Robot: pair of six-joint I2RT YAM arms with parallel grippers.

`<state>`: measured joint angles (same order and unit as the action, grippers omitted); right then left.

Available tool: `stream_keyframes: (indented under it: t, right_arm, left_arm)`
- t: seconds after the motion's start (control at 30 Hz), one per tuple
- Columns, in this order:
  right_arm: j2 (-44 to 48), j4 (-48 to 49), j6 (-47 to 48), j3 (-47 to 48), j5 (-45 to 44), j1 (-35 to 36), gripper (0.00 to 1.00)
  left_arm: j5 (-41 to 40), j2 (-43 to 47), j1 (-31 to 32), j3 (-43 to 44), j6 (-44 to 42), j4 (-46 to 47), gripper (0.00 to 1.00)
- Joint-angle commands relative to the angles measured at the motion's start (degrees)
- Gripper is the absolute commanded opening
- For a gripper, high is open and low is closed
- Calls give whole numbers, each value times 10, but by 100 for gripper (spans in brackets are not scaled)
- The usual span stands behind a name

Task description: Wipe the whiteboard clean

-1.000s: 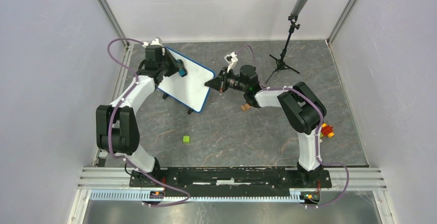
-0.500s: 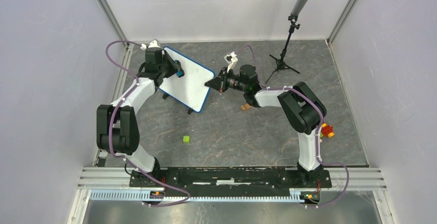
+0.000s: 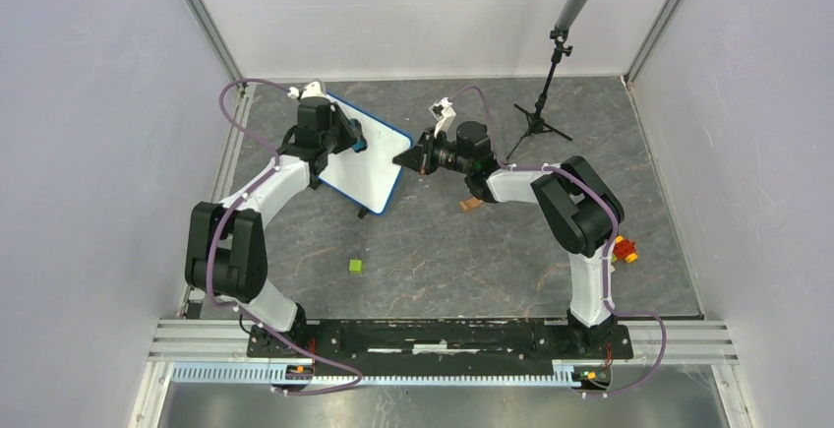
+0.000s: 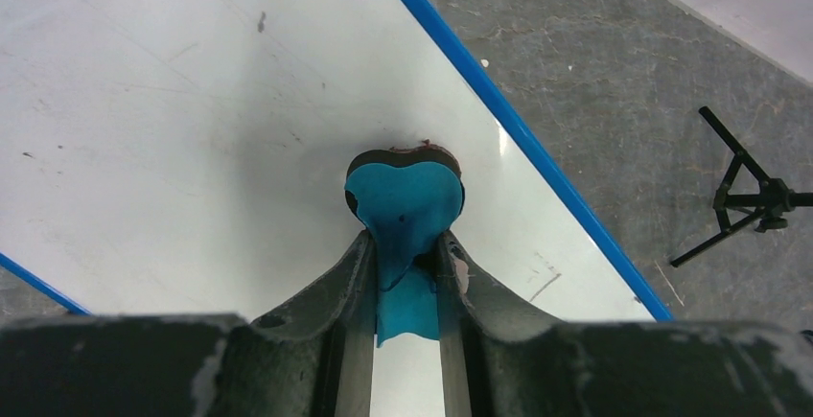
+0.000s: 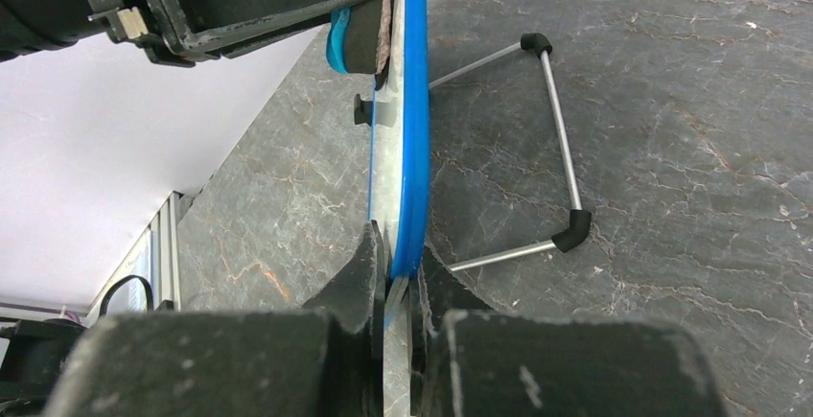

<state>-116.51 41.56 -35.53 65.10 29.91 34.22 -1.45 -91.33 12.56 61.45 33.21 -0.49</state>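
Jaws of the left gripper [image 4: 406,249] are pinched nearly together on a teal eraser [image 4: 405,192], whose pad presses against the white face of the whiteboard [image 3: 376,167], close to its far blue edge. That whiteboard stands tilted on its wire leg [image 5: 561,139] on the grey table [image 3: 472,261], between both arms. At its right edge the right gripper [image 5: 398,252] is clamped tight on the blue frame. Further right of the whiteboard rises a microphone stand [image 3: 561,49]; a green block [image 3: 355,266] lies on its near side.
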Motion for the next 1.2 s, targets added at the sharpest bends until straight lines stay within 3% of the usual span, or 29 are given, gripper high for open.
stream_keyframes:
  t: [0.0,0.23,0.7,0.9,1.17]
  right_arm:
    - [-7,-66,136,7,50,33,0]
    - [-7,-79,145,10,44,33,0]
    - [-11,-87,149,16,43,34,0]
    - [-11,-90,152,18,44,34,0]
    - [-14,-84,147,18,51,34,0]
  left_arm:
    - [98,-30,75,-24,46,-14,33]
    - [86,-53,61,-10,41,-33,33]
    - [111,-124,-88,71,35,-57,33]
    - [141,-125,-73,39,61,-35,33]
    - [111,-83,11,-37,77,-7,33]
